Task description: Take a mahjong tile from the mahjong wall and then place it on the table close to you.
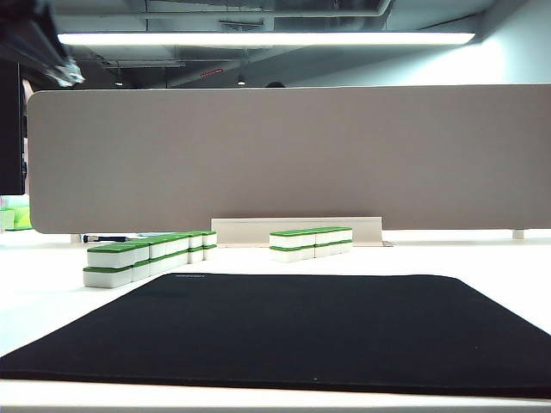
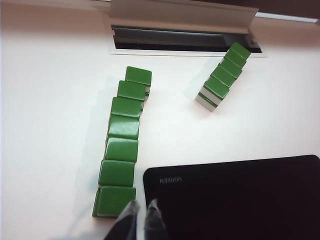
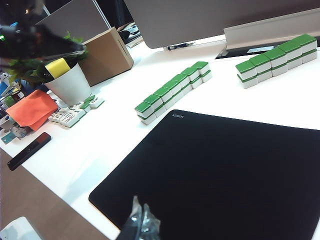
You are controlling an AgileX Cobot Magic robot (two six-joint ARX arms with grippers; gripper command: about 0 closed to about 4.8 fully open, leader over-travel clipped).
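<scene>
Your left claw (image 2: 141,206) hangs over the near end of the mahjong wall (image 2: 121,145), narrow and empty.

In the exterior view the mahjong wall (image 1: 148,255) sits on the white table (image 1: 34,297) at about 10 o'clock from the black mat (image 1: 293,331), two tiles high, green tops up; a shorter row (image 1: 311,242) lies at 12 o'clock, well apart from it, before the grey partition (image 1: 284,155). Your left fingertips (image 2: 131,209) are high above the table. Your right claw (image 3: 142,212) hovers over the mat's near edge, also pinched narrow, holding nothing.
</scene>
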